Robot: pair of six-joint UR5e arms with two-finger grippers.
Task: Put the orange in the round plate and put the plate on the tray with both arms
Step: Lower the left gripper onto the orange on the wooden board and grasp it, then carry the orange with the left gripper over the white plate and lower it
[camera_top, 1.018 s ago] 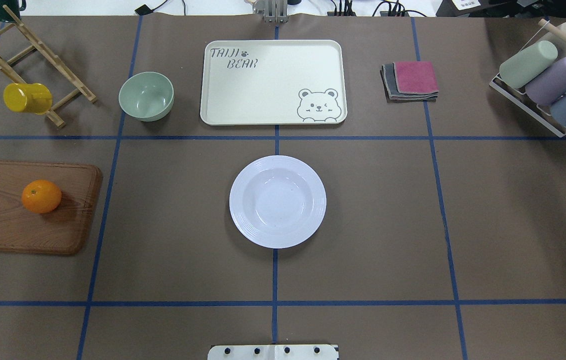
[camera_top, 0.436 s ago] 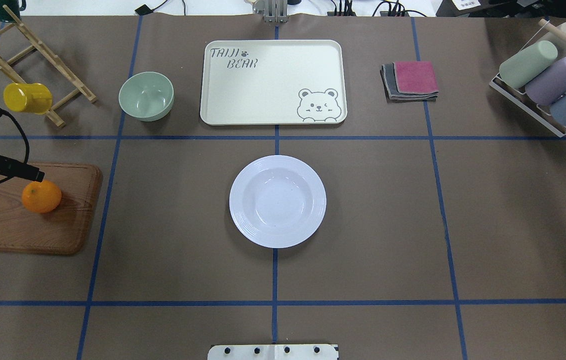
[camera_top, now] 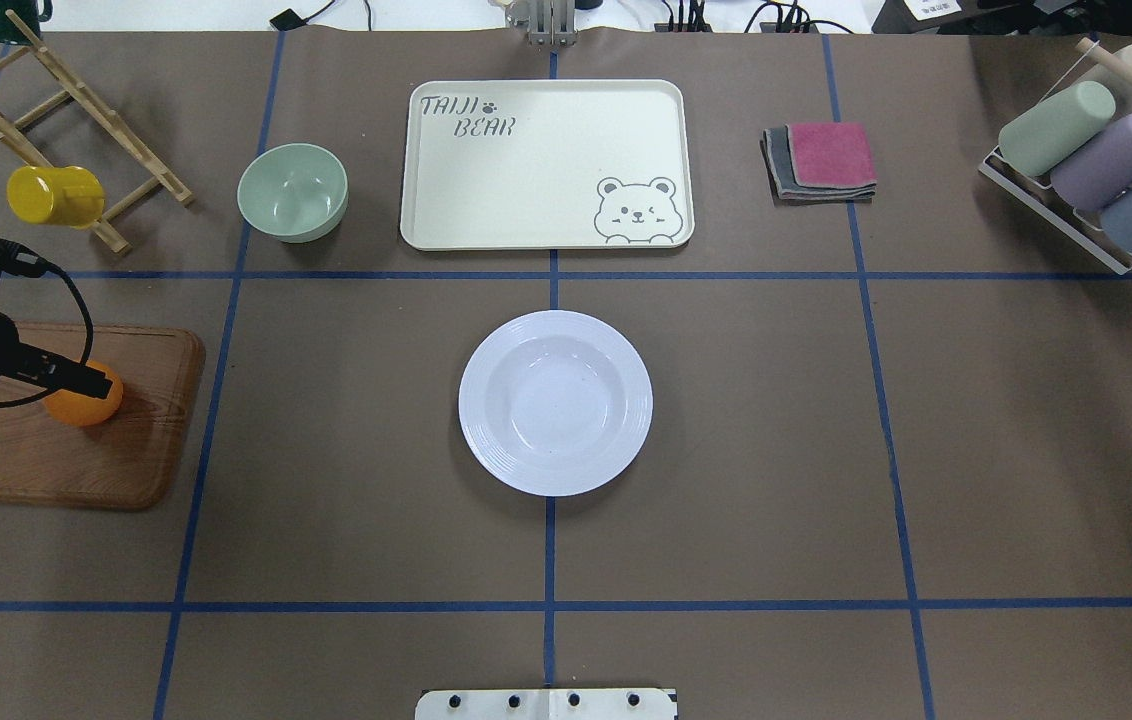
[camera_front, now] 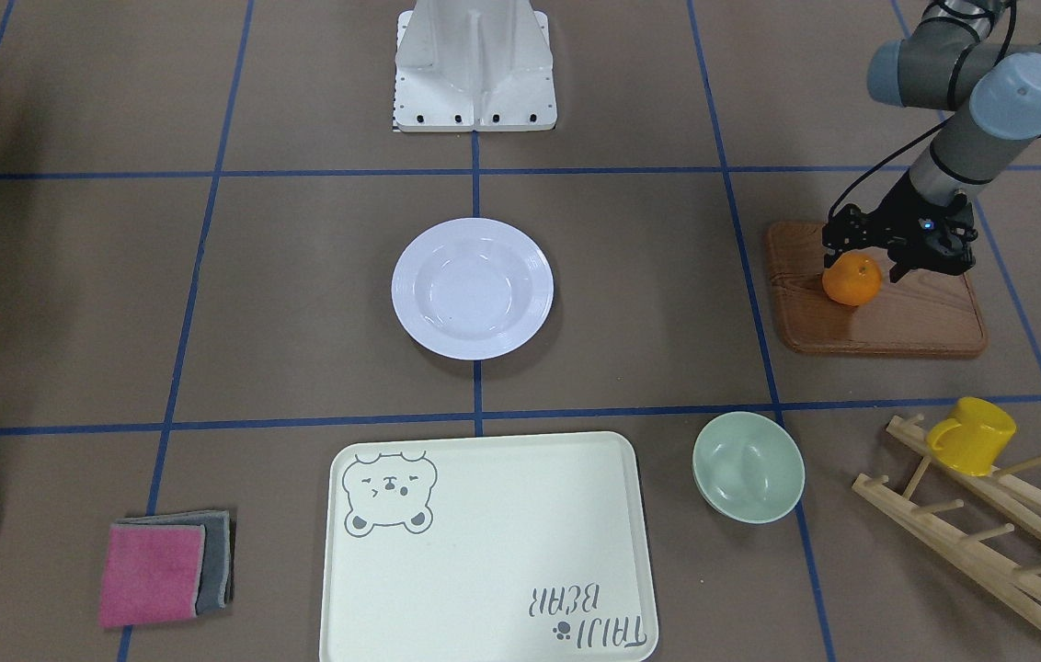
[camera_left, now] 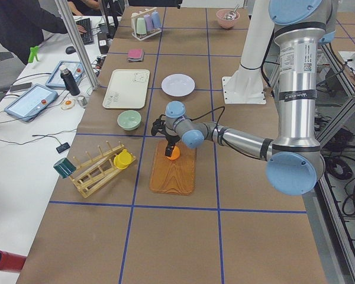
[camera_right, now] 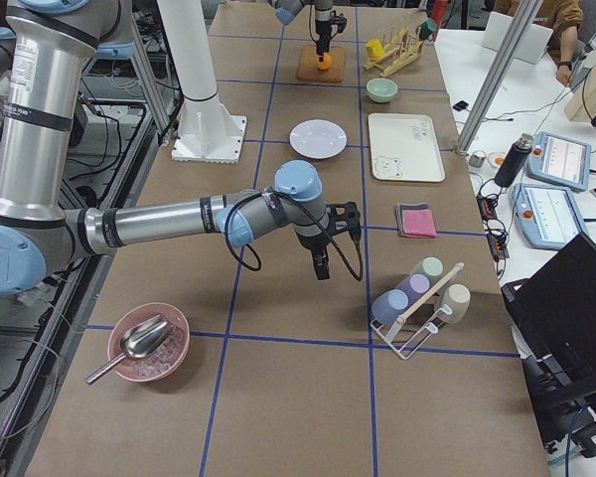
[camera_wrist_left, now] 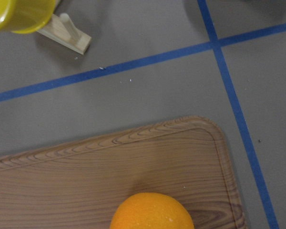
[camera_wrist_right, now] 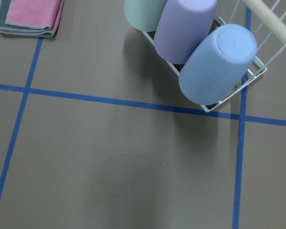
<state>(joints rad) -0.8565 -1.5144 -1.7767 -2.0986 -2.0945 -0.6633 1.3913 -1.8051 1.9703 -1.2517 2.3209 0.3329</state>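
We have left end effector open above orange on wooden board, poised to grasp; right end effector: open.

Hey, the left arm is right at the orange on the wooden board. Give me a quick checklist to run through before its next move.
1. Left gripper lined up over the orange: ok, it hangs right above it.
2. Jaws ready to grasp: ok, they look spread to either side of the fruit.
3. Orange at rest on the wooden board: ok.
4. Round plate empty: ok.
5. Tray free for the plate: ok, nothing lies on it.
6. Right gripper out of the way: ok, it is far off near the cup rack. Whether it is open or shut: open.
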